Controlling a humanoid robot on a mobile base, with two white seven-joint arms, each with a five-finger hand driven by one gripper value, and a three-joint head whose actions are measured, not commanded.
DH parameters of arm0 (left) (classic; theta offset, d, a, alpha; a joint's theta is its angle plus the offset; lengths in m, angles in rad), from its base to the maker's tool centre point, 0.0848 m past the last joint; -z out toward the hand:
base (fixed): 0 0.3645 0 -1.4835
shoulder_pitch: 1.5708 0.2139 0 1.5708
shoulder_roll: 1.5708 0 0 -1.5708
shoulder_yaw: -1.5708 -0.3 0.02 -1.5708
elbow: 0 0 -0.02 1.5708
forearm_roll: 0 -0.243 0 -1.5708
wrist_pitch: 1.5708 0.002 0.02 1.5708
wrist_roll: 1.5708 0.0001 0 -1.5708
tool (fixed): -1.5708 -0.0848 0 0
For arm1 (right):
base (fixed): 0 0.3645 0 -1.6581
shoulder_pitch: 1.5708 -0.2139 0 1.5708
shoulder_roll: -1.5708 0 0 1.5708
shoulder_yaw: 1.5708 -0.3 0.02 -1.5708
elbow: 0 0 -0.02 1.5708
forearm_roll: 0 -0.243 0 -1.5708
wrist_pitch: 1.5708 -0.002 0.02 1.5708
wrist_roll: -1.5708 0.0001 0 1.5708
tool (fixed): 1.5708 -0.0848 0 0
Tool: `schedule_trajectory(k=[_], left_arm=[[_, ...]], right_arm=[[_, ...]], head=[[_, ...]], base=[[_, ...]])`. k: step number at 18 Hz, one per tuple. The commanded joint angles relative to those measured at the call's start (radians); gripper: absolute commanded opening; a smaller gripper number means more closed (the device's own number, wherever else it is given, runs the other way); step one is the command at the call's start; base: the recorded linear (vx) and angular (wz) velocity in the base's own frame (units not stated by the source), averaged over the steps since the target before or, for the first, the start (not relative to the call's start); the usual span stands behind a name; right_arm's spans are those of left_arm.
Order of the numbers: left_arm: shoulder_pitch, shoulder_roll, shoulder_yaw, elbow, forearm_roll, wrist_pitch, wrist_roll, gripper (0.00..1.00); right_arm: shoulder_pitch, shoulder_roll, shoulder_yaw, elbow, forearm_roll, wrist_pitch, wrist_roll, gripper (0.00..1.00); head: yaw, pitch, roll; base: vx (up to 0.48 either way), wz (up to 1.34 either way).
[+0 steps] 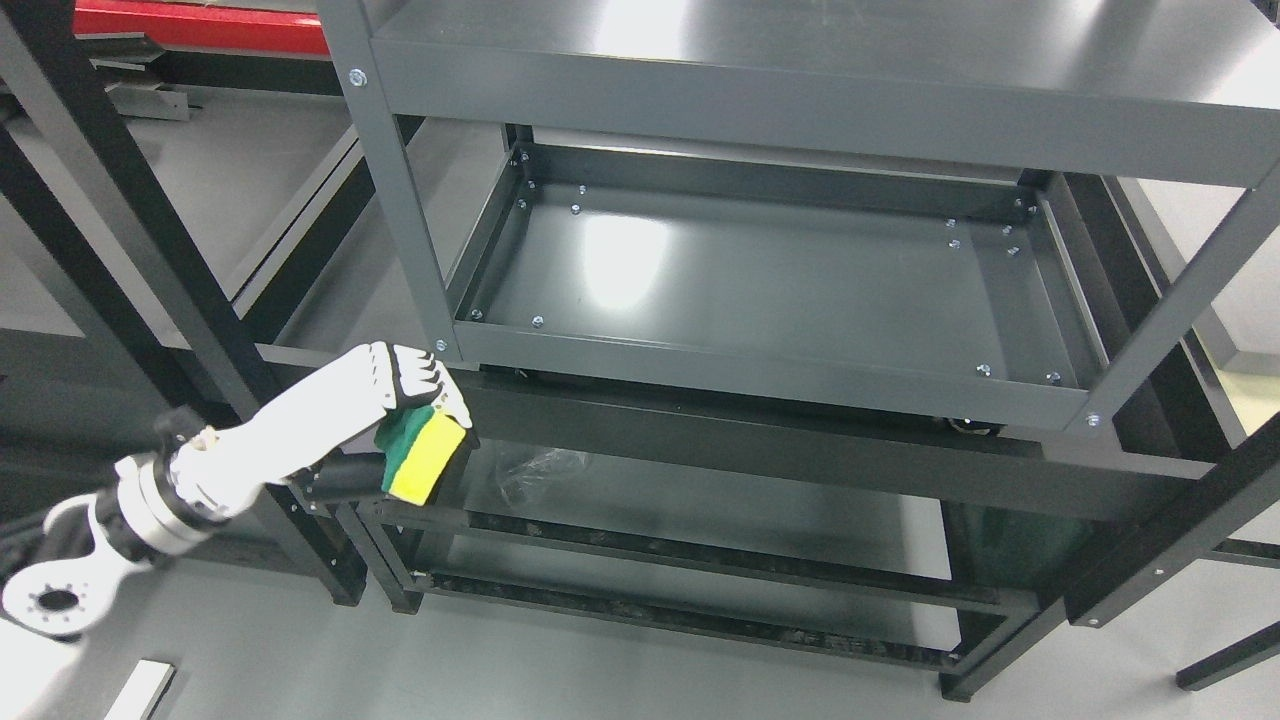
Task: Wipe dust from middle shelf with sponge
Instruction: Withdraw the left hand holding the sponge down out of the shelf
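A dark grey metal shelf unit fills the head view. Its middle shelf point(760, 280) is a shallow tray with a raised rim and small screws at the corners. My left hand point(425, 400) comes in from the lower left and is shut on a yellow and green sponge point(425, 462). The hand and sponge hang just outside the shelf's front left post point(400, 200), slightly below the middle shelf's front rim point(740, 365). The sponge does not touch the shelf surface. My right hand is out of sight.
The top shelf point(820, 60) overhangs the middle one from above. A lower shelf point(700, 510) with a crumpled clear plastic film point(535, 470) lies beneath. Black frame bars point(130, 200) cross at the left and right. Grey floor lies in front.
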Motion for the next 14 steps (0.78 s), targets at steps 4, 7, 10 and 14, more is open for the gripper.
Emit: schedule_trajectory(k=[4, 7, 10, 14], left_arm=[[0.303, -0.423, 0.197, 0.012, 0.155, 0.098, 0.233, 0.0], [0.331, -0.421, 0.086, -0.002, 0.172, 0.266, 0.409, 0.0], [0.264, -0.49, 0.047, -0.002, 0.245, 0.465, 0.401, 0.0], [0.023, -0.704, 0.162, 0.02, 0.245, 0.731, 0.239, 0.0]], right_arm=[[0.0, -0.017, 0.0, -0.017, 0.0, 0.072, -0.003, 1.0], [0.0, -0.017, 0.0, -0.017, 0.0, 0.072, -0.003, 1.0], [0.0, -0.017, 0.0, -0.017, 0.0, 0.072, -0.001, 1.0], [0.0, -0.017, 0.0, -0.017, 0.0, 0.072, -0.001, 1.0]], head=[[0.0, 0.0, 0.0], [0.0, 0.0, 0.0], [0.0, 0.0, 0.0], [0.0, 0.0, 0.0]], base=[[0.0, 0.0], [0.004, -0.02], [-0.005, 0.03], [0.0, 0.0]])
